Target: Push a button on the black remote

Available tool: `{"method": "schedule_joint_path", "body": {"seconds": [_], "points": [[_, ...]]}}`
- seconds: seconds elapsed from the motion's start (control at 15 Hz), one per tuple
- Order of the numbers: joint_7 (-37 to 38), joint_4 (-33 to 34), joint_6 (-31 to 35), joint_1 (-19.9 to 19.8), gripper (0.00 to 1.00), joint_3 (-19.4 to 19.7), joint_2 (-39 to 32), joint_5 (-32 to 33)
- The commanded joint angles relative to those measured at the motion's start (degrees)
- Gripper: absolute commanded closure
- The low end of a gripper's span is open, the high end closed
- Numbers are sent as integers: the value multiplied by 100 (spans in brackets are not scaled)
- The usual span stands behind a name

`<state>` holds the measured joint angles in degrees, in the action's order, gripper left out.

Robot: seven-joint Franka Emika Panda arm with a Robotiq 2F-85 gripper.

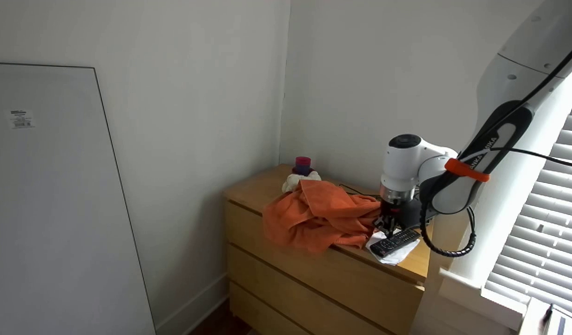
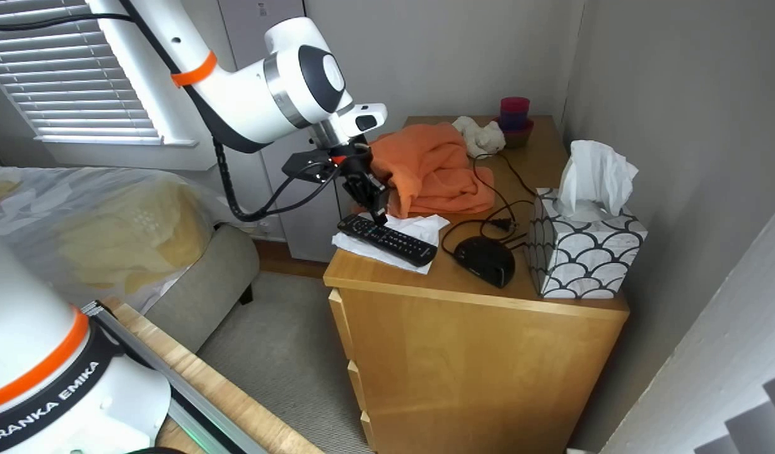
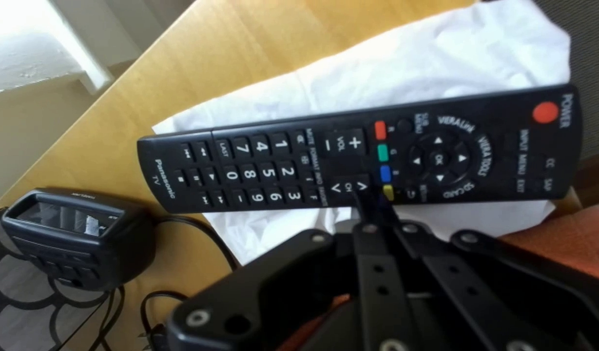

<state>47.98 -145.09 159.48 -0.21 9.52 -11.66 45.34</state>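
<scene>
The black remote (image 3: 304,146) lies on a crinkly white sheet (image 3: 426,63) at a corner of the dresser top (image 2: 543,161). The gripper (image 3: 372,200) is pinched together and holds nothing. Its tip is right by the CH button (image 3: 345,184), but I can't tell if they touch. An orange cloth (image 1: 320,214) droops over the long edge.

black remote (image 3: 350,165), red power button (image 3: 545,113), orange cloth (image 1: 323,211), black-and-white scalloped tissue box (image 2: 588,265)
</scene>
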Motion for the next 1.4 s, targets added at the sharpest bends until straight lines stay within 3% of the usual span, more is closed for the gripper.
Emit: {"method": "schedule_joint_path", "body": {"seconds": [0.0, 1.33], "points": [[252, 21, -92, 89, 100, 29, -37, 112], [475, 220, -177, 113, 100, 53, -435, 215]]}}
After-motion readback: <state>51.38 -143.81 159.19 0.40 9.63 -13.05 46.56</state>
